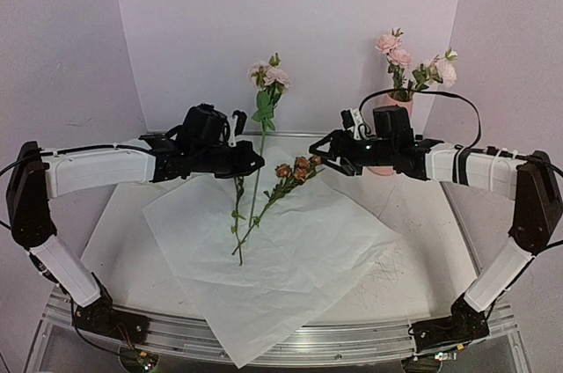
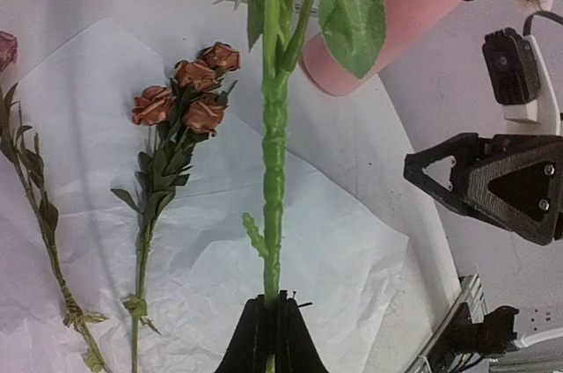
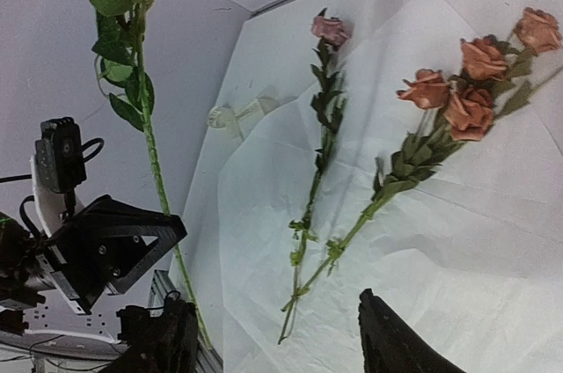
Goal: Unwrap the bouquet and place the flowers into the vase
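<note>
Soft even light, faint shadows

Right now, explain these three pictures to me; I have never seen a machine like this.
Two robot arms are bolted to a table at its near edge. One picture looks down from above and behind them; the other two come from cameras on each wrist. White paper is spread on the table, with a brownish-orange rose sprig and a thin pink-bud stem lying on it. The left gripper is shut on a green rose stem, holding it upright. The right gripper is open and empty. Behind it, a pink vase already holds some roses.
</note>
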